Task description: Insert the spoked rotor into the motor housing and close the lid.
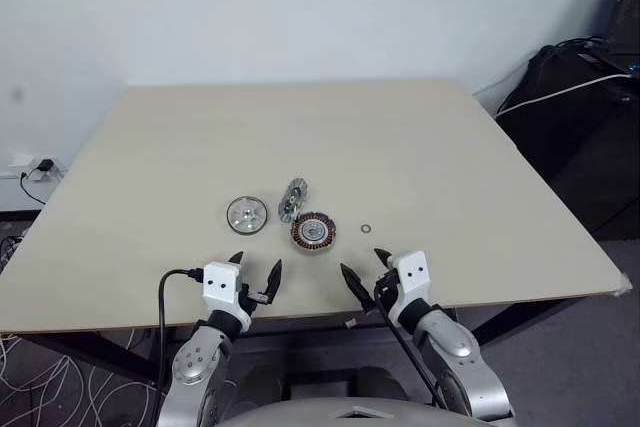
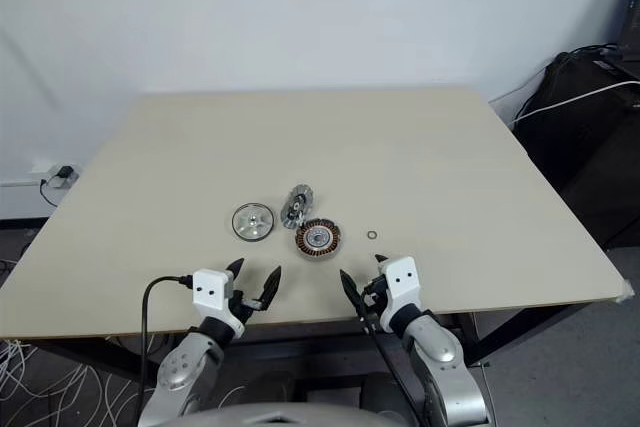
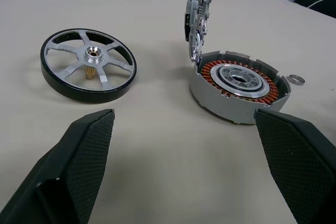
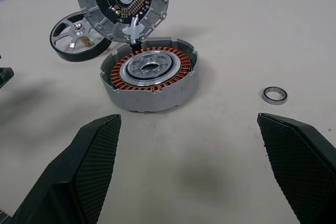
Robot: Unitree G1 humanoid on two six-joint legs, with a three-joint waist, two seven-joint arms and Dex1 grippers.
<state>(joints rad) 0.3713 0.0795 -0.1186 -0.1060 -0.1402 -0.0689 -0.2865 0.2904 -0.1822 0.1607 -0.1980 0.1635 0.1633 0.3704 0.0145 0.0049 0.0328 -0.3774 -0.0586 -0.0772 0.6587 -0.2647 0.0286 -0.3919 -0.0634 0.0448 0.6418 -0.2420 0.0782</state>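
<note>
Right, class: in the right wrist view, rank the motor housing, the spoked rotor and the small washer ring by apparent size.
1. motor housing, largest.
2. spoked rotor, smaller, though it lies farther away and partly hidden by the lid.
3. washer ring, smallest.

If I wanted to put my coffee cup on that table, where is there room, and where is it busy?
The table is bare along its far half, behind the upright lid, and out to both side edges. It is crowded in the near middle: spoked rotor, motor housing and small ring lie in a row just ahead of the left gripper and right gripper.
</note>
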